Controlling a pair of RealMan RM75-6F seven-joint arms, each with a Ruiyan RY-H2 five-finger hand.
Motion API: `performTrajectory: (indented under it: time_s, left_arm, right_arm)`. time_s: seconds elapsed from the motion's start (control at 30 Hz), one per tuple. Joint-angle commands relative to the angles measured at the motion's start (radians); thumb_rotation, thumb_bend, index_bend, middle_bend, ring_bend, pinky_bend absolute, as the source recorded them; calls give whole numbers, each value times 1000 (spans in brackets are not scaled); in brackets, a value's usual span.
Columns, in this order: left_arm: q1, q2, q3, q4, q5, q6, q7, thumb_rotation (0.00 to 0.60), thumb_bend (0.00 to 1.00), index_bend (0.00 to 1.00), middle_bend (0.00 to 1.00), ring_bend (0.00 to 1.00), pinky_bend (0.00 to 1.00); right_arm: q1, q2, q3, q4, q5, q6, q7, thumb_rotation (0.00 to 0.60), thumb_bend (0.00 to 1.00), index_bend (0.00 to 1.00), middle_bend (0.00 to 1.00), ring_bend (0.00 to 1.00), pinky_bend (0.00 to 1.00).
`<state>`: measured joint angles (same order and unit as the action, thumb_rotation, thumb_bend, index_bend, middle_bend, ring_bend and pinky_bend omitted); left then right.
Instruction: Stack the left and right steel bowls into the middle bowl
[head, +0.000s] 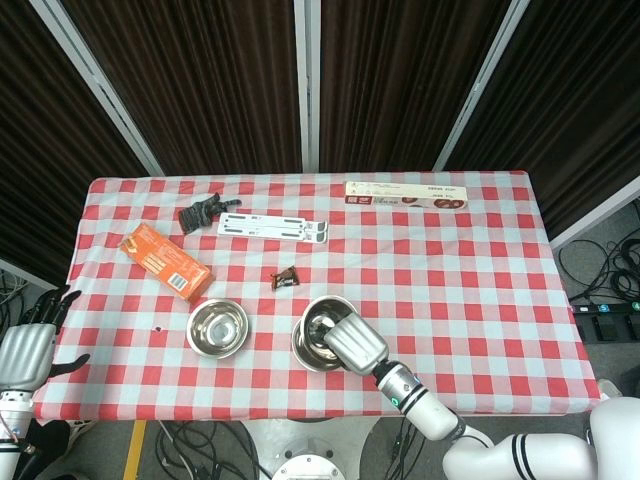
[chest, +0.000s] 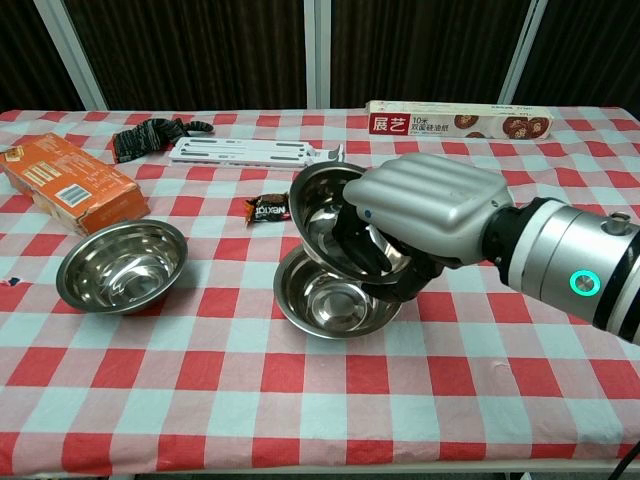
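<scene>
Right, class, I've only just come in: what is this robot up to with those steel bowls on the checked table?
The right hand holds a tilted steel bowl just above the middle bowl, not yet set inside it. The left bowl sits untouched on the table. The left hand hangs open off the table's corner, holding nothing.

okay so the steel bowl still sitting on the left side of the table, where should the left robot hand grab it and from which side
Take the left steel bowl by its rim, on the edge nearest the orange box. It sits upright and open with a thin rolled lip, so fingers can probably hook inside with the thumb outside. Coming from the table's left edge suits the left robot hand, which is open and waits there.
</scene>
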<state>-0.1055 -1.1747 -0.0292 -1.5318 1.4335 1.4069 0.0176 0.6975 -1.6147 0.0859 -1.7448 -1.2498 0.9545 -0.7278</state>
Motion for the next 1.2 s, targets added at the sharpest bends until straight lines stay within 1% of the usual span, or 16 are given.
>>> performTrajectory:
  time_s: [0.03,0.1,0.13,0.17,0.2,0.27,0.3,0.4,0.57,0.63,0.7,0.8,1.0,1.2]
  left_arm:
    - [1,-2,-1,6,-4,-4,-8,600,109,162,172,113,271]
    - [1,-2,-1,10,-6,-6,-15,600,109,161,172,112,271]
    - [2,-3,-1,12,-7,-6,-18,600,109,162,172,112,272]
    - [3,-4,0,17,-8,-7,-22,600,109,161,172,112,271]
    - [3,-4,0,19,-9,-8,-24,600,109,162,172,112,271]
    - [4,-6,0,24,-11,-10,-30,600,109,162,172,112,271]
    - [4,-6,0,26,-11,-10,-32,600,109,162,172,112,271]
    - [5,-7,-1,30,-10,-9,-37,600,109,162,172,113,271]
    - [-2,-10,-4,26,-2,-8,-25,600,109,162,172,113,271]
    - [-3,-10,-6,22,-1,-7,-18,600,109,162,172,113,271]
    - [-4,-9,-8,17,0,-4,-11,600,109,162,172,112,271]
    - [-2,-9,-9,14,0,3,-4,600,108,162,172,112,271]
    - [1,-8,-9,19,-5,1,-16,600,108,162,172,113,271]
    - [-2,-7,-11,21,2,3,-27,600,108,162,172,113,271]
  right_arm:
    - [12,-8,-5,6,17,-13,-4,600,287,690,633,649,670]
    - [23,-4,-7,10,23,-31,3,600,173,616,580,629,670]
    - [27,-1,-9,12,21,-36,6,600,125,563,547,605,670]
    - [33,4,-13,16,19,-45,10,600,99,520,527,583,669]
    - [37,8,-15,18,22,-52,11,600,61,432,479,539,664]
    - [44,19,-15,19,35,-59,8,600,22,315,400,485,653]
    - [46,23,-15,18,41,-58,3,600,9,254,342,456,645]
    - [49,41,-13,4,60,-46,-13,600,0,163,241,414,634]
    - [57,87,-13,-39,95,-36,-34,600,0,121,186,393,627]
    - [64,99,-14,-48,114,-42,-40,600,0,87,154,373,620]
    - [73,103,-16,-50,140,-53,-43,600,0,40,120,348,608]
    - [84,88,-17,-39,164,-55,-45,600,0,3,88,316,588]
    - [96,66,-17,-26,160,-47,-17,600,0,0,56,276,560]
    - [95,123,-4,-82,138,-7,0,600,0,0,64,276,560]
